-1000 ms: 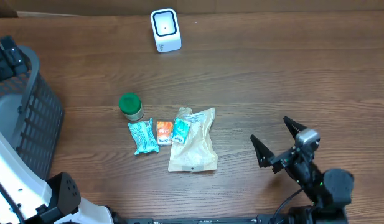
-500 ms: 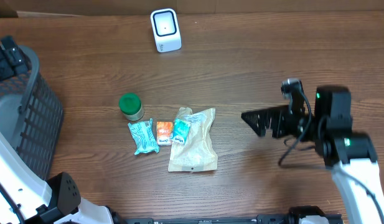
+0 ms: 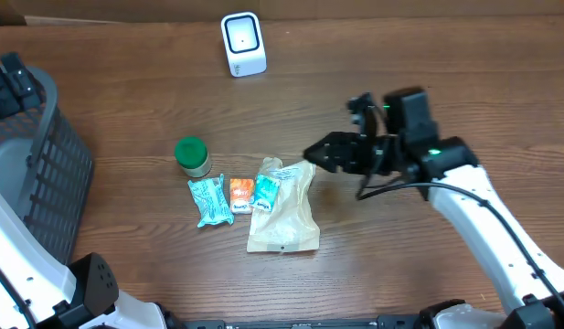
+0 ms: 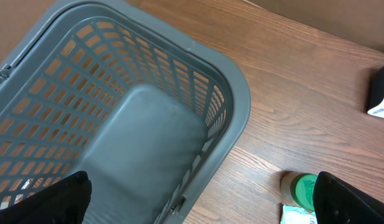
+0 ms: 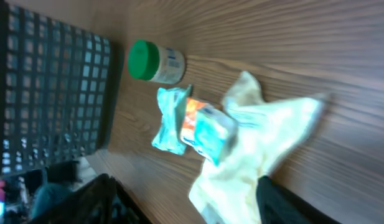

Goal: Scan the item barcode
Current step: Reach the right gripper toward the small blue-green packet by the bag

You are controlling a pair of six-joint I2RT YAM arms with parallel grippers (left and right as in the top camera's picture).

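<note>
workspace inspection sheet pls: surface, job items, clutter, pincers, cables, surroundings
surface: wooden table, bare brown wood, no spills seen
job's things: white scanner at the far edge; green-lidded bottle, teal packet, orange packet, teal box and cream pouch grouped mid-table
clutter: nothing seen
grippers: left pincer open over the basket, holding nothing; right pincer open at the pouch's upper corner, holding nothing
cables: black cable looping under the right wrist, clear of the items
surroundings: grey basket at the left edge, empty where visible
</note>
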